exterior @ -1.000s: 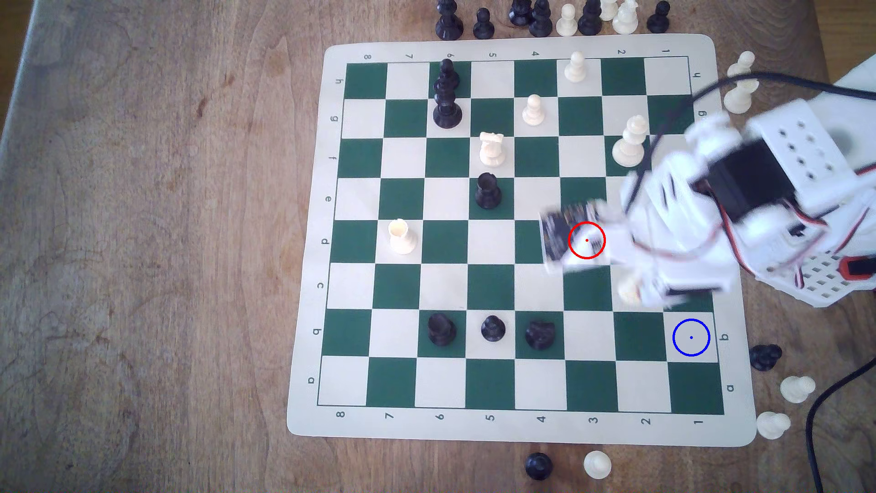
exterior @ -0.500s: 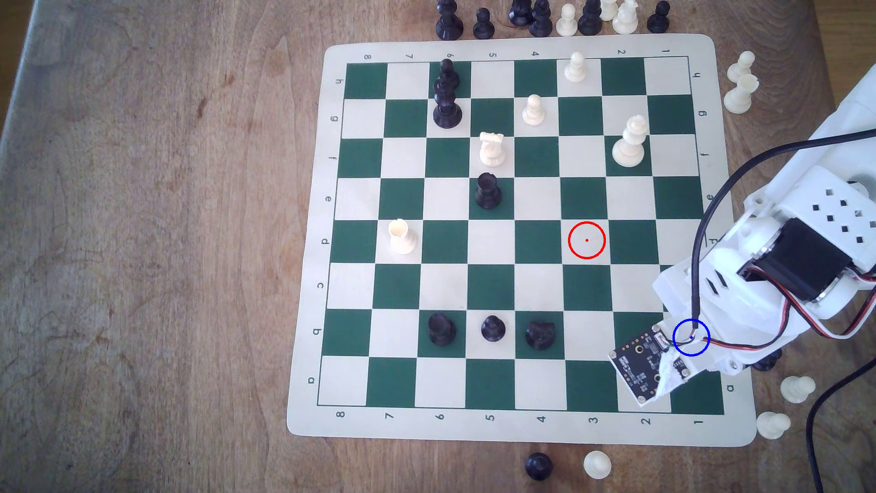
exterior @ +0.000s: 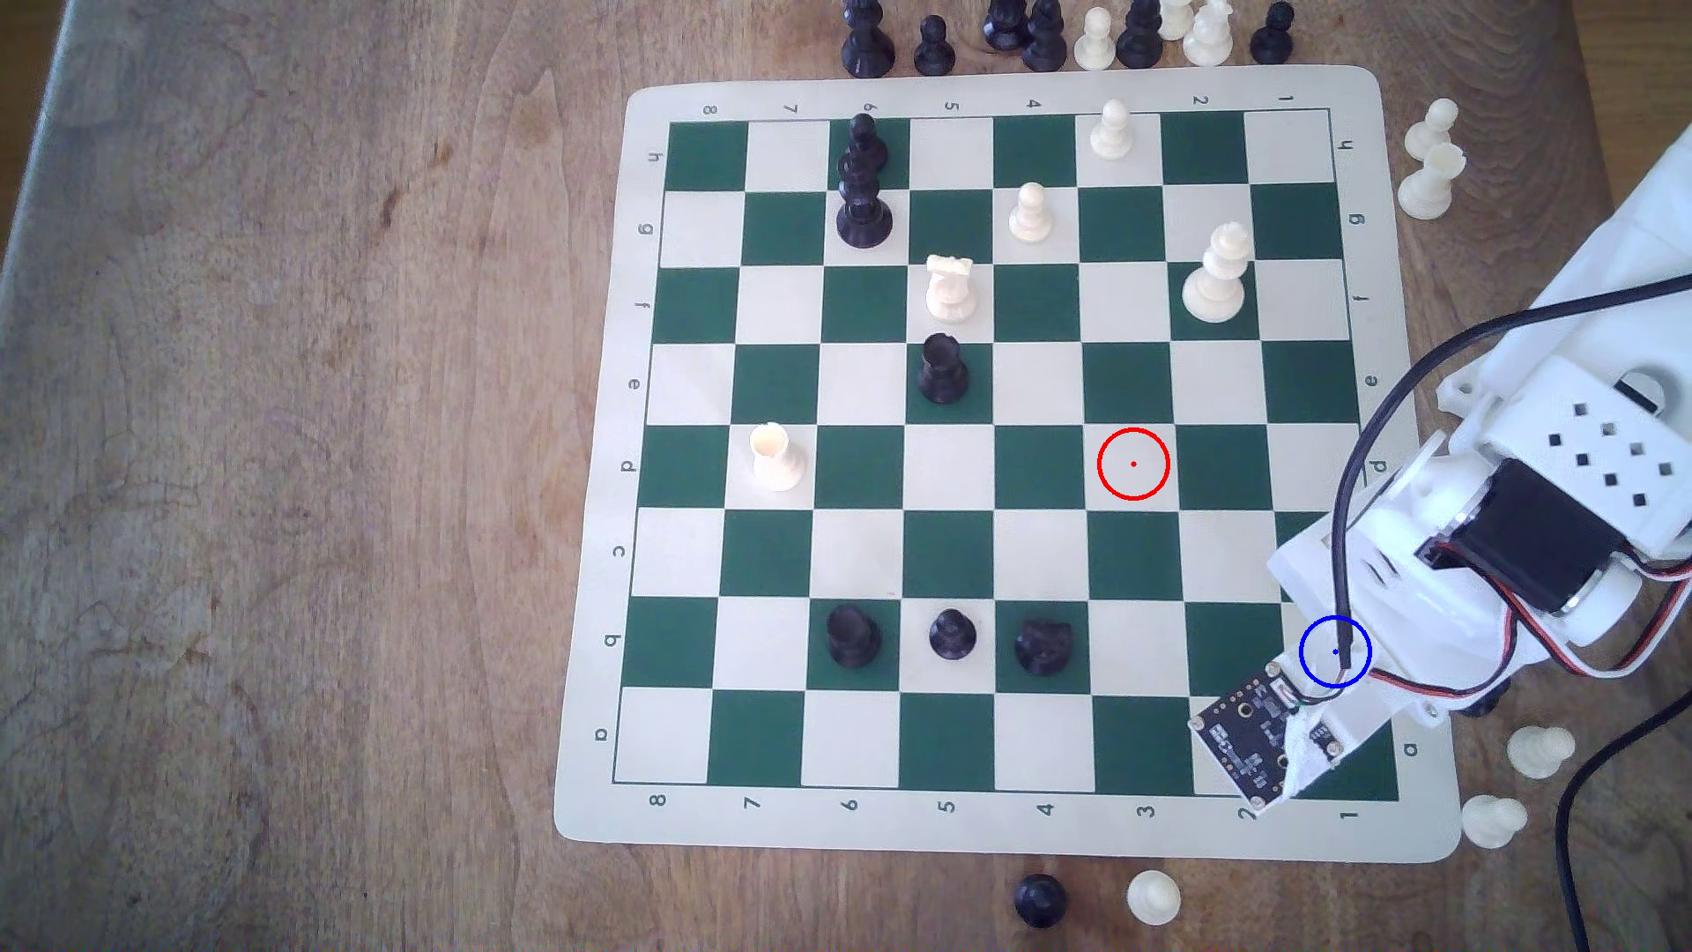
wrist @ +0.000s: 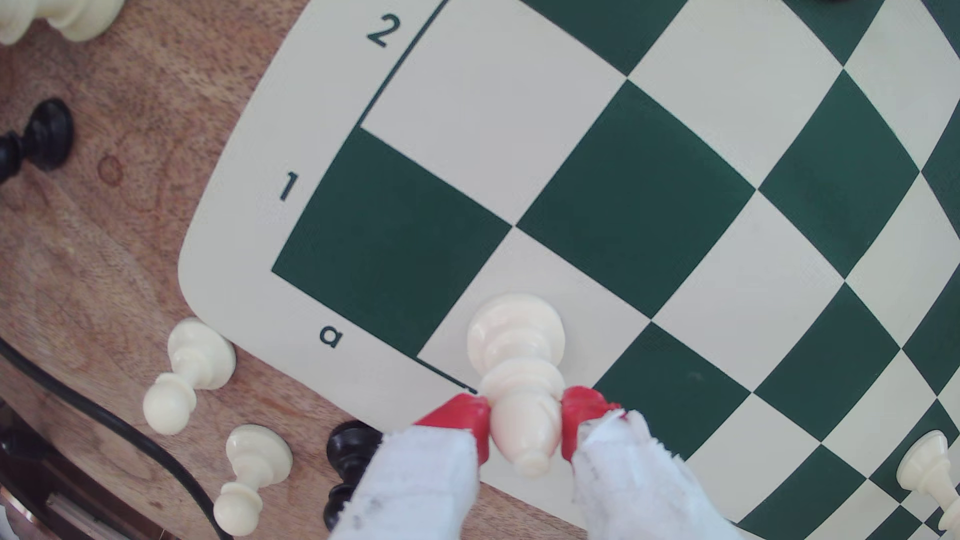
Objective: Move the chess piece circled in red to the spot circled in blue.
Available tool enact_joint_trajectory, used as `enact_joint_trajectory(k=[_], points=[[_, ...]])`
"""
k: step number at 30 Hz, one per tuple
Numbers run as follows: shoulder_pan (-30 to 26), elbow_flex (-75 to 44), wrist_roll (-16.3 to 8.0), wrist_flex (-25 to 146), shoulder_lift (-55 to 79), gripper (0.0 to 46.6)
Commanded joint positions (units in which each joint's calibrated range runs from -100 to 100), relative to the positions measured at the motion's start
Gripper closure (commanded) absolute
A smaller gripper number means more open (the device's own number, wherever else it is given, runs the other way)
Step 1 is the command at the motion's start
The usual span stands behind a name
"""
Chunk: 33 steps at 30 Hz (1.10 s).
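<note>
The gripper [wrist: 525, 423] has its red tips [wrist: 467, 413] pinched tight on the cream chess piece [wrist: 519, 374], grabbing it up near the top. The piece's round base sits over the pale square next to the dark corner square by the "a" and "1" labels on the board [wrist: 234, 249]. Can't tell if it's touching down. In the exterior view the arm [exterior: 1483, 549] covers the blue-ringed spot [exterior: 1335, 652].

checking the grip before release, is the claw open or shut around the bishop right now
Shut on it: in the wrist view the claw has both red pads pressed against the cream bishop, over the pale square beside the board's corner.
</note>
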Motion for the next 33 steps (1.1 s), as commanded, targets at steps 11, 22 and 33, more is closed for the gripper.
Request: enact_joint_trajectory(k=[11,22,33], points=[[3.8,0.7,1.1,-1.1,0.5,46.4],[4.3,1.8,0.8,-0.7,-1.5,24.1],[3.8,3.1,1.1,2.4,-7.9,18.6]])
